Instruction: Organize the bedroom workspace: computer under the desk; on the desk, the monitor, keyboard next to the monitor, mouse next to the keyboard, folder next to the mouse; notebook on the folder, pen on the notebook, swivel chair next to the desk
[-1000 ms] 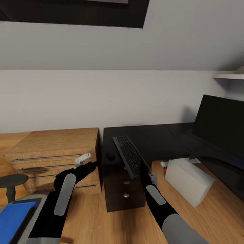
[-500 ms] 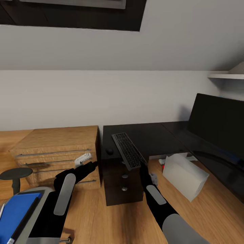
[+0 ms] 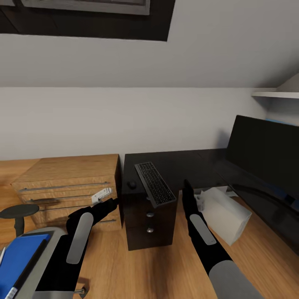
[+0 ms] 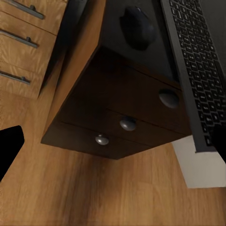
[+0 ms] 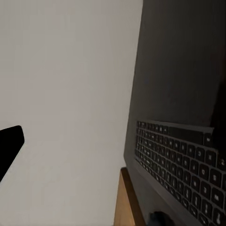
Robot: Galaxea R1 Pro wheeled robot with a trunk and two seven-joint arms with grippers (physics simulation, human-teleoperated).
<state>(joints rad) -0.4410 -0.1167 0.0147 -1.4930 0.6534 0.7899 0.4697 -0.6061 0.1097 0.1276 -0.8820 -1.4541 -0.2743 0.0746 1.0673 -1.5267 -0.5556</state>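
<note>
The dark grey keyboard lies slantwise on the black desk, its near end jutting past the front of the drawer block. The dark mouse sits just left of it. My right gripper hovers open beside the keyboard's near right corner, holding nothing. My left gripper is open in front of the drawer block's left edge. The monitor stands on the desk's right wing. The pale computer stands tilted under the desk. The blue folder rests on the swivel chair. Notebook and pen are not discernible.
A light-wood drawer unit stands against the wall, left of the desk. A white shelf hangs above the monitor. Wooden floor stretches between me and the desk.
My right gripper has let go of the keyboard and drawn off to the right. The keyboard now lies on the desk. The camera has shifted slightly.
</note>
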